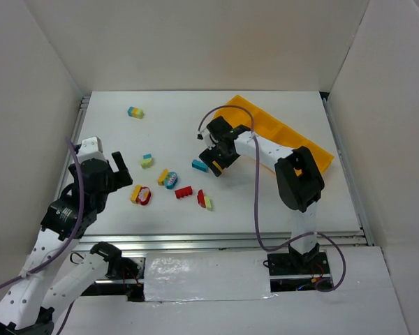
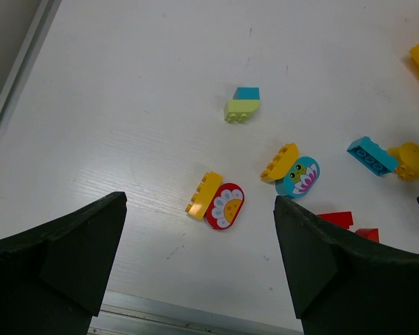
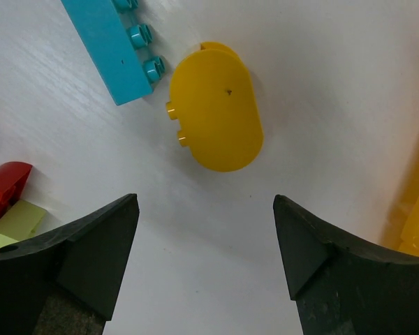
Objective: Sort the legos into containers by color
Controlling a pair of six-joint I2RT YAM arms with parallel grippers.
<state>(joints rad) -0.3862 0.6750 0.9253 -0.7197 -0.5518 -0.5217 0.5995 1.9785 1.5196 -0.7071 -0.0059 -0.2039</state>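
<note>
The orange-yellow tray [image 1: 293, 136] lies at the back right; its edge shows in the right wrist view [image 3: 415, 209]. My right gripper [image 1: 218, 158] [image 3: 204, 206] is open and empty, just short of a yellow oval lego [image 3: 216, 112] that lies beside a teal brick [image 1: 200, 165] [image 3: 115, 42]. My left gripper [image 1: 121, 169] [image 2: 200, 227] is open and empty, high above the table, well away from a yellow-and-red flower clump [image 1: 141, 195] [image 2: 216, 200]. A yellow-and-teal clump [image 1: 167, 179] [image 2: 293, 169], a teal-green clump [image 1: 147, 161] [image 2: 241, 105] and a red brick [image 1: 184, 192] lie between the arms.
A red-and-green clump [image 1: 204, 201] [image 3: 7, 206] lies near the front. A teal-yellow-green clump [image 1: 135, 112] sits alone at the back left. White walls enclose the table, and a metal rail [image 2: 195, 317] runs along its front edge.
</note>
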